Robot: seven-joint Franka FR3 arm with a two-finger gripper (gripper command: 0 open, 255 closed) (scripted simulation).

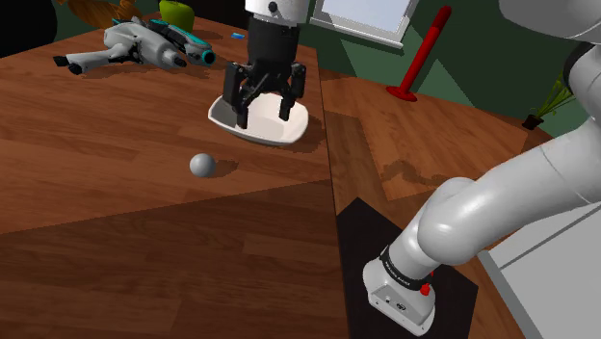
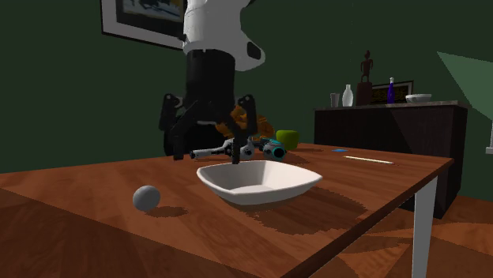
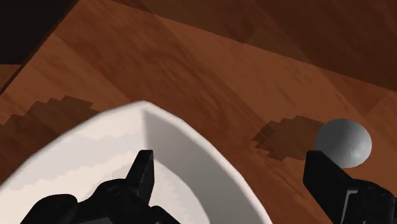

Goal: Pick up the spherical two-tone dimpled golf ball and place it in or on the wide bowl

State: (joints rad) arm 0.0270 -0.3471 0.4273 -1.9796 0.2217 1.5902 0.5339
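Golf ball [image 1: 201, 165] sits loose on the wooden surface [image 1: 116, 221], drawn plain grey; I can make out neither two tones nor dimples from here. In the shoulder view it lies at about 8 o'clock from the white bowl [image 1: 277, 133], apart from it with bare wood between. In the second exterior view the ball [image 2: 146, 197] is at roughly 9 o'clock of the bowl [image 2: 261, 183].

My claw [image 1: 264, 116] hangs over the bowl, not over the ball, fingers spread wide with nothing between them. The wrist view agrees: the bowl's wall [image 3: 172, 149] is under one finger, and the ball [image 3: 343, 142] sits just past the tip of the other, outside the gap.

I judge the ball to be light, hard and rigid — no give and nothing to crush, but a curved skin that offers each pad only a small patch of contact. It will likely roll at the slightest sideways touch, since nothing on the flat surface stops it. So I'd come straight down with the fingers straddling it and close across its widest line, at mid-height, centred between the pads. Too high and it squirts down and away; off-centre and it pops out sideways. A modest squeeze should do. The bowl looks wide and shallow — a low release near its middle should keep the ball from bouncing out.
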